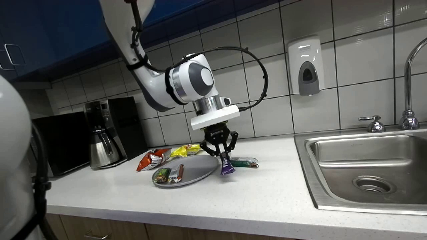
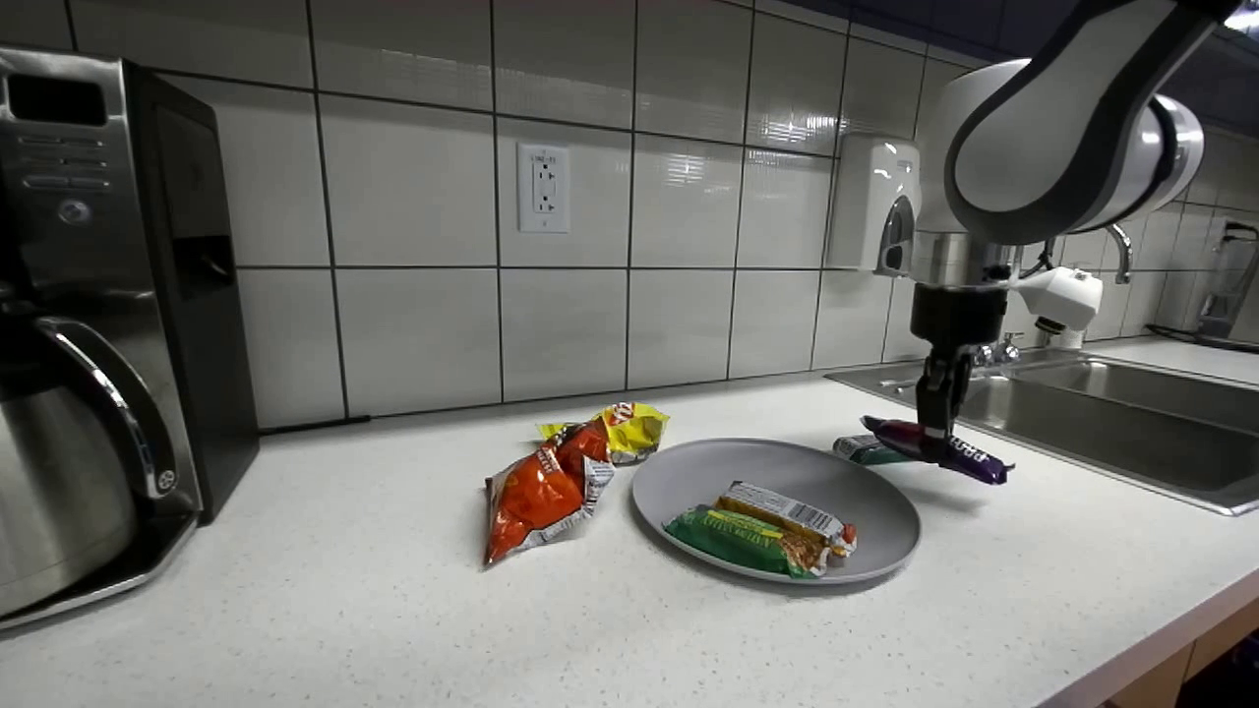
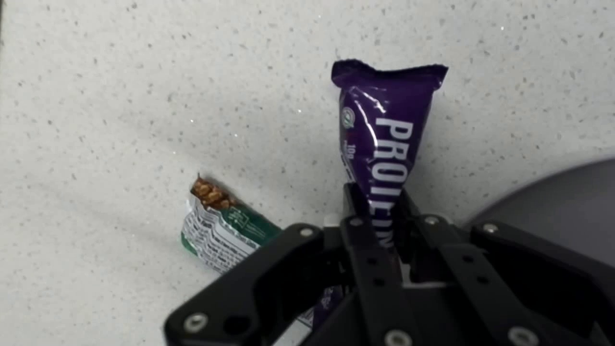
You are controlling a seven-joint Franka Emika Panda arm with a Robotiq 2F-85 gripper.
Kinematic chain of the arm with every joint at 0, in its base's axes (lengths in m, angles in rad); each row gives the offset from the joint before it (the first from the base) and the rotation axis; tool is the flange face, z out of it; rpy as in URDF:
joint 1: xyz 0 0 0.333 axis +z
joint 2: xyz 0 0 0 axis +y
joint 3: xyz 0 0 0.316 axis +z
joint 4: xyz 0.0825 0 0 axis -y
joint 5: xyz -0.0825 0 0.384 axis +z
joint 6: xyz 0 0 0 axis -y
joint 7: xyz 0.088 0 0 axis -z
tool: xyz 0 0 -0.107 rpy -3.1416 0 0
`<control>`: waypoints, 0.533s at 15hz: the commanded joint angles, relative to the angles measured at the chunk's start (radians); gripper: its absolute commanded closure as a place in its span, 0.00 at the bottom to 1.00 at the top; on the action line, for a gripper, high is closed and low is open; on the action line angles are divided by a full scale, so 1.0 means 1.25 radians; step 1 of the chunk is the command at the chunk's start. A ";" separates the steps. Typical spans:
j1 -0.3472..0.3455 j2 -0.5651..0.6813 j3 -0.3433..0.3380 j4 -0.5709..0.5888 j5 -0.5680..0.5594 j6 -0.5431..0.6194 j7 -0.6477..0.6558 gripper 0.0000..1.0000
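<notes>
My gripper (image 1: pixel 224 154) is shut on a purple protein bar (image 1: pixel 227 169), gripping it across its middle. The bar hangs a little above the counter, with its shadow below it, and also shows in an exterior view (image 2: pixel 972 459) and the wrist view (image 3: pixel 391 105); the fingers hide part of it. A green-wrapped bar (image 2: pixel 868 450) lies on the counter just beyond it, partly hidden by the gripper in the wrist view (image 3: pixel 226 235). A grey plate (image 2: pixel 679 472) lies beside the gripper. It bears a green bar (image 2: pixel 738 539) and a bar with a white label (image 2: pixel 782 506).
A red chip bag (image 2: pixel 546 492) and a yellow bag (image 2: pixel 634 431) lie by the plate near the tiled wall. A coffee maker (image 1: pixel 115 130) stands beyond them. A steel sink (image 1: pixel 310 186) with a faucet (image 1: pixel 407 83) is on the opposite side. A soap dispenser (image 1: pixel 305 63) hangs above.
</notes>
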 commanded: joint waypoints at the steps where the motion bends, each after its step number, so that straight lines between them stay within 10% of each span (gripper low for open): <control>1: 0.012 0.028 0.025 0.063 0.027 -0.046 -0.026 0.96; 8: 0.035 0.087 0.066 0.139 0.032 -0.065 -0.029 0.96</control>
